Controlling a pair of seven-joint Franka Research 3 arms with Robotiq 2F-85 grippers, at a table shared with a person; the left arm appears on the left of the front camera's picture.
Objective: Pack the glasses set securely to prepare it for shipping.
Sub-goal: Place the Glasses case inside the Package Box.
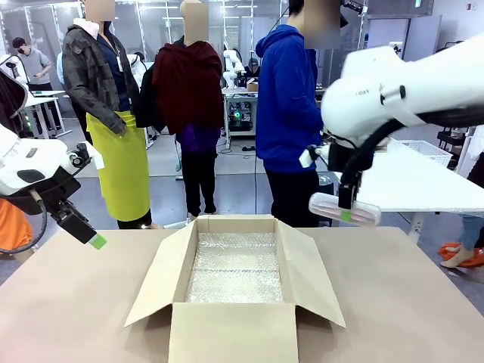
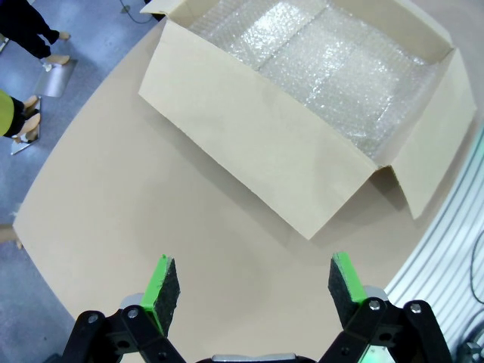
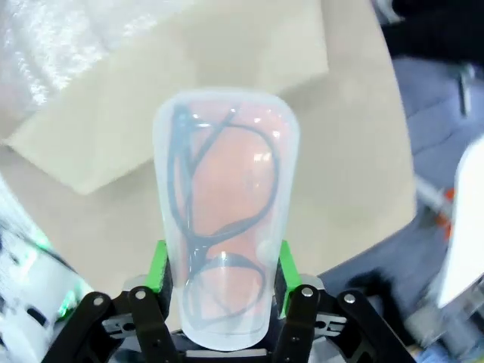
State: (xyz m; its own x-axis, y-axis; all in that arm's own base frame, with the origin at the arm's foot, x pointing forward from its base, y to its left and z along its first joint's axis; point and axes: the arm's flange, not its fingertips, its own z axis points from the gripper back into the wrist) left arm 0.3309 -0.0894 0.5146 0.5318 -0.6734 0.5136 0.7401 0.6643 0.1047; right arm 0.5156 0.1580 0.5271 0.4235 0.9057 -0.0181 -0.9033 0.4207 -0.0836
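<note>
My right gripper is shut on the clear-white glasses case, holding it in the air above the table's far right, just right of the open cardboard box. In the right wrist view the glasses case shows pink inside with dark glasses, clamped between the green pads of the right gripper. My left gripper hangs open over the table's left side, apart from the box. In the left wrist view the left gripper has nothing between its fingers. The mint green case is out of view.
The box's flaps are spread open and bubble wrap lines its bottom; the left wrist view shows the same box beyond my fingers. A person in a blue hoodie stands at the far side. A white table stands behind on the right.
</note>
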